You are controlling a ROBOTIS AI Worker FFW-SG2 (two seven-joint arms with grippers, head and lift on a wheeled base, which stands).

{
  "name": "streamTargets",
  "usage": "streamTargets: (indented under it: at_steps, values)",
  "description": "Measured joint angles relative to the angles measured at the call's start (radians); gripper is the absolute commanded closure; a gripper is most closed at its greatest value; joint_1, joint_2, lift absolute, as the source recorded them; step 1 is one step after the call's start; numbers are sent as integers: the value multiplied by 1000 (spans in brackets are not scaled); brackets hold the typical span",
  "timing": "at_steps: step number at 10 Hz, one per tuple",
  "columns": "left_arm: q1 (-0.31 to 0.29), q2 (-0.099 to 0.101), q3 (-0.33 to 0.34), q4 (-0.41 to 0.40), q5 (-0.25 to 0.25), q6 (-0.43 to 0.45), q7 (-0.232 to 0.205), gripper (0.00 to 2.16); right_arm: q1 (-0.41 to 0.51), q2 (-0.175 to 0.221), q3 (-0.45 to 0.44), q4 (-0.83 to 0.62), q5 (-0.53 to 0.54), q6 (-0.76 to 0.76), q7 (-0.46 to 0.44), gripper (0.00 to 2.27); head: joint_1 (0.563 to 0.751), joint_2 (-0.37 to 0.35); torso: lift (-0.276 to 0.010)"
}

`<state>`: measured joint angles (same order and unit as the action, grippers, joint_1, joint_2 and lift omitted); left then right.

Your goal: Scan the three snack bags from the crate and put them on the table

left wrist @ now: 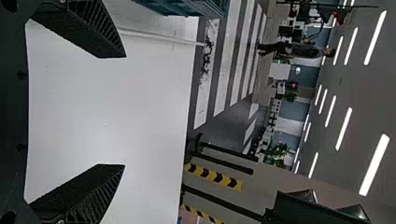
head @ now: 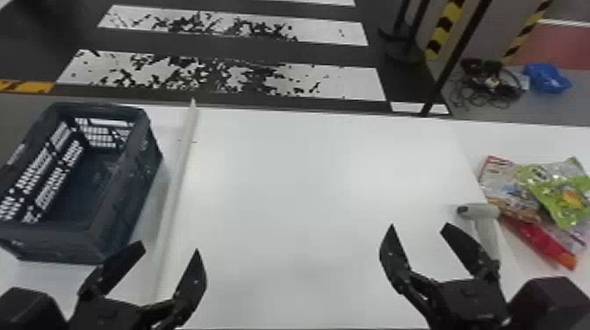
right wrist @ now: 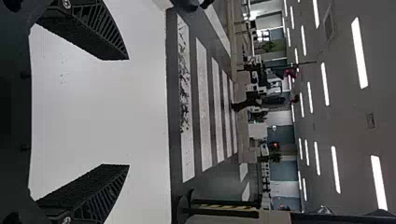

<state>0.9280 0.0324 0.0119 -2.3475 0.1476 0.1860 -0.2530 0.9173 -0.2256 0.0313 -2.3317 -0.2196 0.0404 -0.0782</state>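
In the head view my left gripper [head: 169,248] stands open over the table's near left part, close to the crate [head: 98,239]. The crate's visible inside holds no bag. Open too, my right gripper [head: 417,226] is over the near right part, beside a pale handheld scanner [head: 485,211]. The snack bags lie piled at the table's right: a green bag [head: 566,193] on top, a multicoloured bag [head: 507,188] to its left and a red bag [head: 542,243] underneath. The left wrist view has my left gripper [left wrist: 125,111] with spread fingers; likewise my right gripper [right wrist: 128,112] in the right wrist view.
The white table [head: 307,184] spans the space between crate and bags. A raised pale strip [head: 178,184] runs front to back beside the crate. Dark posts, striped barriers [head: 443,28], cables and a blue item [head: 546,77] are on the floor beyond.
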Motion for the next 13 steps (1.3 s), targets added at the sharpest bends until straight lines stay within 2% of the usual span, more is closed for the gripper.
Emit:
streamTargets:
  at_steps: [13]
  values:
    - [12, 5, 3, -45, -19, 0, 6, 16, -5, 5, 2, -17, -1, -8, 1, 53, 695, -74, -94]
